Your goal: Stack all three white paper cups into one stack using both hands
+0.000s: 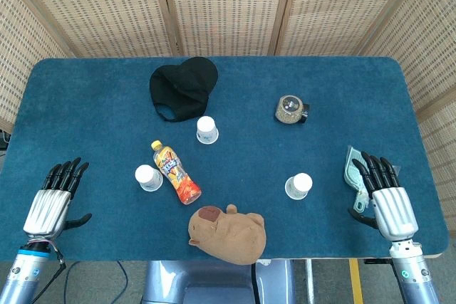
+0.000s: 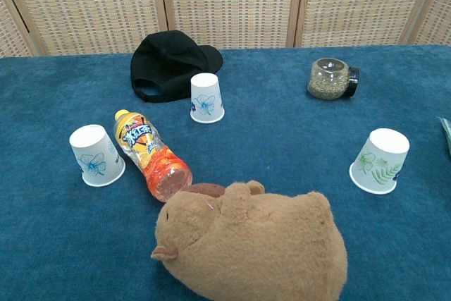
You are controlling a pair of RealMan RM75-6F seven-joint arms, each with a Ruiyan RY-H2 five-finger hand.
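Observation:
Three white paper cups stand upside down and apart on the blue table [image 1: 85, 97]. One cup [image 1: 149, 177] [image 2: 96, 155] is at the left, just beside an orange bottle. A second cup [image 1: 206, 129] [image 2: 206, 98] stands mid-table in front of the black cap. The third cup [image 1: 298, 186] [image 2: 380, 161], with a green leaf print, is at the right. My left hand [image 1: 53, 201] hovers near the front left edge, fingers apart, holding nothing. My right hand [image 1: 385, 197] hovers at the front right, fingers spread and empty. Neither hand shows in the chest view.
An orange drink bottle [image 1: 176, 172] [image 2: 150, 154] lies on its side between the left cup and a brown plush animal [image 1: 228, 233] [image 2: 254, 244] at the front edge. A black cap [image 1: 184, 87] [image 2: 169, 65] and a glass jar [image 1: 291, 109] [image 2: 331, 79] lie further back. A pale green object [image 1: 353, 169] sits by my right hand.

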